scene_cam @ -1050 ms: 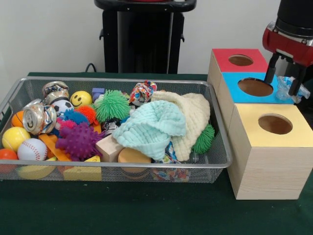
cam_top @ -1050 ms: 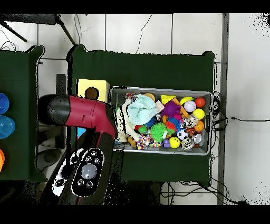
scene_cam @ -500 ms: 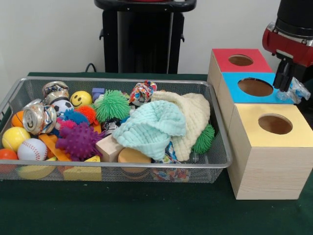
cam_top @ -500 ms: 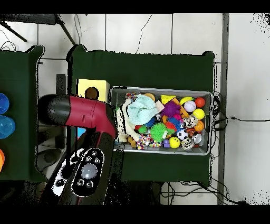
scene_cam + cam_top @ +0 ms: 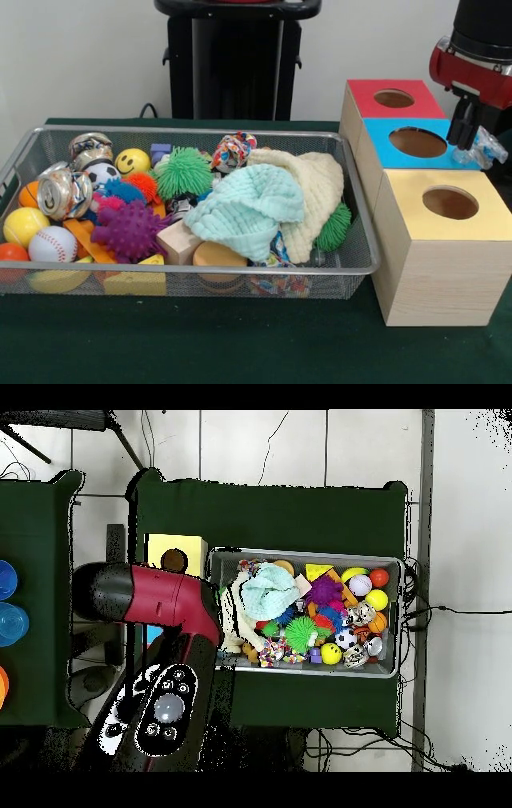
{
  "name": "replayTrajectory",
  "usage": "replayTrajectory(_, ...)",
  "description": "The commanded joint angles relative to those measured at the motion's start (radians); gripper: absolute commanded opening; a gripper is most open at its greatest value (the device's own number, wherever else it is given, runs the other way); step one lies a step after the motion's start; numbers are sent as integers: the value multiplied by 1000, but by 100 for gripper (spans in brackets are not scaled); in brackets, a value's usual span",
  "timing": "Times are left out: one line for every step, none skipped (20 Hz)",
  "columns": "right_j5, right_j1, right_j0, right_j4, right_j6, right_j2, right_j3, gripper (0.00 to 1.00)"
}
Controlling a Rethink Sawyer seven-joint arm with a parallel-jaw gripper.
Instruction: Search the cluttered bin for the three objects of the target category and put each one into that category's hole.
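Front view: my pincer (image 5: 466, 136) is clamped on a crumpled clear plastic wrapper (image 5: 482, 147), beside the blue box's hole (image 5: 418, 142), not over it. The wrapper pokes out sideways, long axis roughly level, pointing away from the hole. No drop is visible yet; I can't see inside the holes. The bin (image 5: 184, 276) is packed, so most of the search looks left.

Green table (image 5: 200, 344): wire bin (image 5: 352, 264), apparently three boxes (image 5: 432, 272).
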Motion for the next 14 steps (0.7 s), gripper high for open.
replayTrajectory(-65,33,-23,31,187,82,68,0)
replayTrajectory(-63,32,-22,31,188,82,68,0)
replayTrajectory(-61,32,-21,31,188,82,68,0)
replayTrajectory(-59,31,-23,30,186,82,69,0)
replayTrajectory(-56,30,-24,29,184,82,69,0)
replayTrajectory(-55,28,-25,29,180,83,69,0)
replayTrajectory(-51,27,-25,29,180,84,68,0)
replayTrajectory(-46,25,-25,29,180,83,68,0)
replayTrajectory(-43,25,-26,28,178,83,67,0)
replayTrajectory(-45,25,-26,26,175,83,67,0)
replayTrajectory(-45,24,-27,24,173,82,67,0)
replayTrajectory(-45,24,-27,22,170,82,68,0)
replayTrajectory(-43,24,-28,21,168,81,67,0)
replayTrajectory(-37,24,-27,19,167,80,66,0)
